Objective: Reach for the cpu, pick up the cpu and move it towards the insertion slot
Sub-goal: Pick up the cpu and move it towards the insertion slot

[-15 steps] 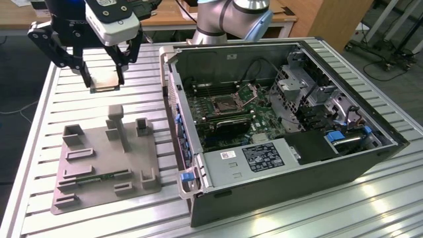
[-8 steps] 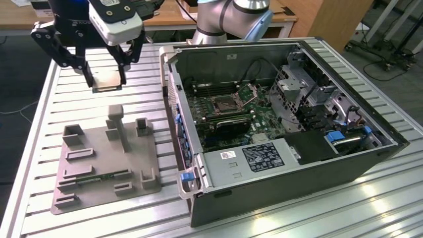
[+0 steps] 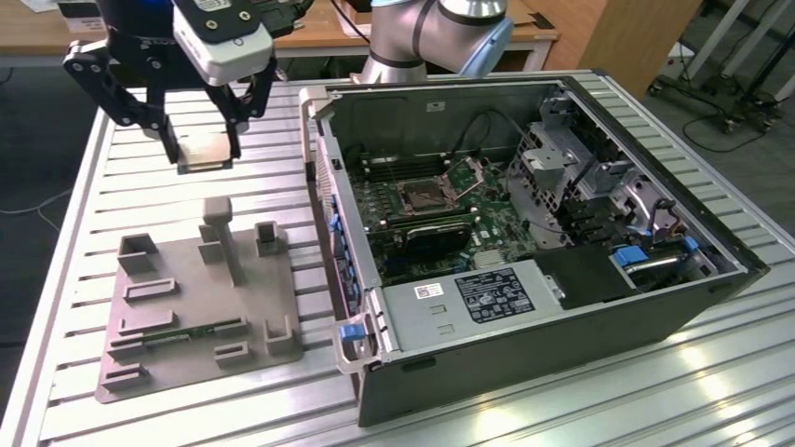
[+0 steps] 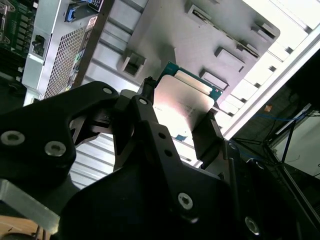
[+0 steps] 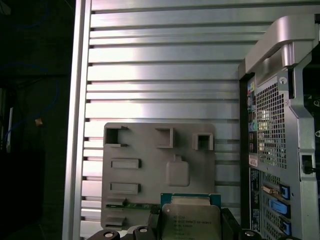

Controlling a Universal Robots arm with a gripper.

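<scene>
Jaws clamp the cpu [image 3: 205, 152]; insertion slot [image 3: 426, 194] sits inside the open case [image 3: 546, 335].

Silvery-grey cpu [image 5: 190, 221] with green rim, black hand [image 3: 203, 151], matte grey fixture plate [image 3: 186, 289], ribbed silver table [image 3: 162, 196], green motherboard [image 3: 379, 209]

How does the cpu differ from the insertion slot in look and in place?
The cpu has a plain silvery top; the insertion slot has a dark centre in a shiny frame. The cpu hangs in the gripper above the table; the insertion slot lies inside the open computer case, its plate raised. Both are square.
</scene>
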